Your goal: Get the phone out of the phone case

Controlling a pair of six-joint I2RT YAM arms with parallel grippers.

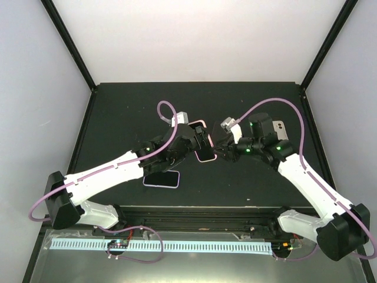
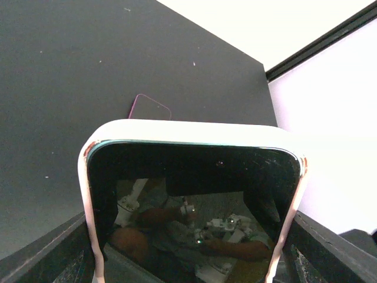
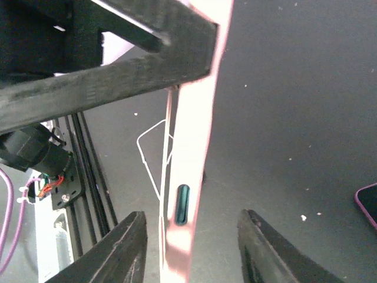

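The phone (image 2: 194, 194) sits inside its pink phone case (image 3: 189, 147). It is held up off the table (image 1: 118, 112) in the middle of the top view. The left gripper (image 1: 196, 140) is clamped on the 2 long sides of the phone case, with the screen facing its camera. The right gripper (image 3: 191, 218) is just to the right of it in the top view. Its 2 fingers are apart, 1 on each side of the thin pink edge, and neither touches it. In the right wrist view that edge runs from top to bottom, straight through the gap. So the right arm is the free one, and I think it must close on that edge and hold the phone case, so that the left gripper can let go.
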